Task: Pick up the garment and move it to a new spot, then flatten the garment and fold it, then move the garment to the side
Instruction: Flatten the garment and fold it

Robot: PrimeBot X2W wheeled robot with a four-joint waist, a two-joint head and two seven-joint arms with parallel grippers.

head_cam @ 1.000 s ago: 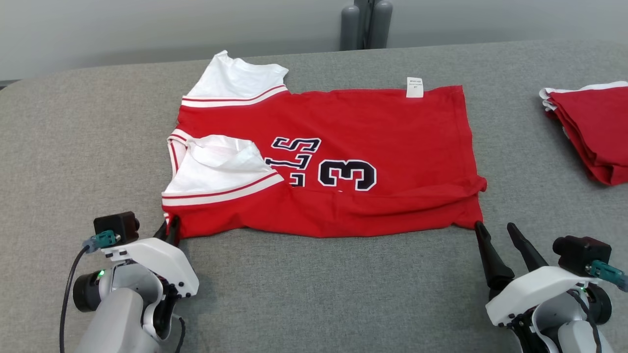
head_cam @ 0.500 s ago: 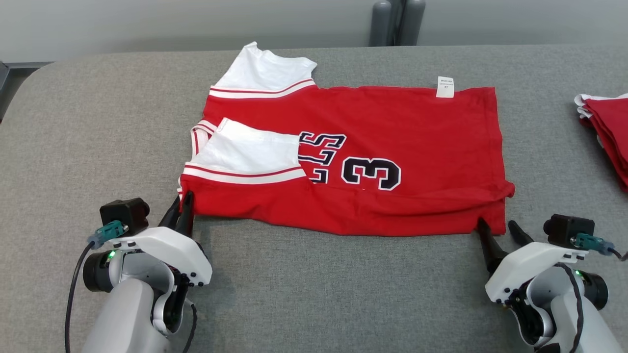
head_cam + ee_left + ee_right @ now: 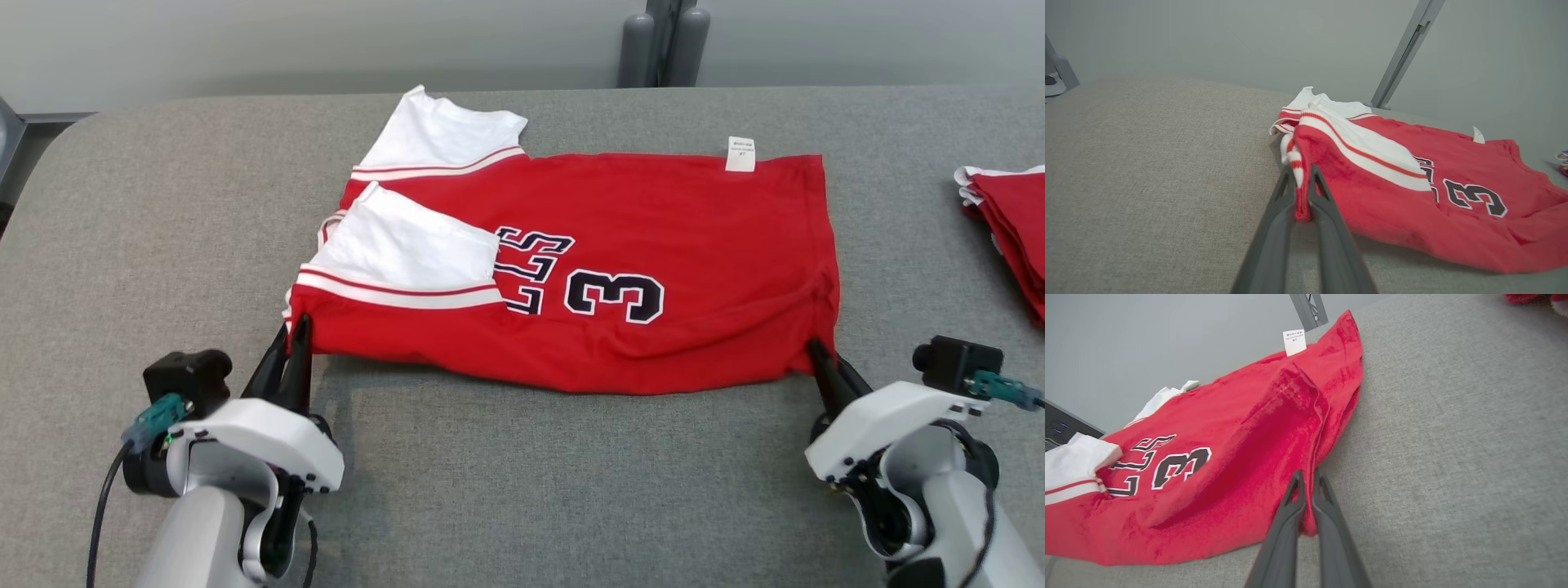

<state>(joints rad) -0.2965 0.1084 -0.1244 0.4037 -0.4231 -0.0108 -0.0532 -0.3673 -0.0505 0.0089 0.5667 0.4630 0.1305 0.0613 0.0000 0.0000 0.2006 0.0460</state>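
Note:
The garment (image 3: 653,229) is a red jersey with white sleeves and a dark "3", lying sideways on the grey table (image 3: 522,490), near half folded over. My left gripper (image 3: 294,331) is shut on the garment's near left corner; in the left wrist view the red-and-white edge (image 3: 1300,192) is pinched between the fingers (image 3: 1274,228). At the near right corner my right gripper (image 3: 819,353) is shut on the hem; the right wrist view shows red cloth (image 3: 1208,457) clamped between its fingers (image 3: 1286,522). A white label (image 3: 740,153) sticks out at the far edge.
A stack of folded red garments (image 3: 1012,229) lies at the table's right edge. A grey post (image 3: 665,41) stands behind the far edge. The table's left corner (image 3: 49,139) is rounded, with floor beyond it.
My right gripper has gone from open beside the near right corner to shut on it. The near edge of the garment has risen slightly. The head camera has shifted, so the whole picture moved.

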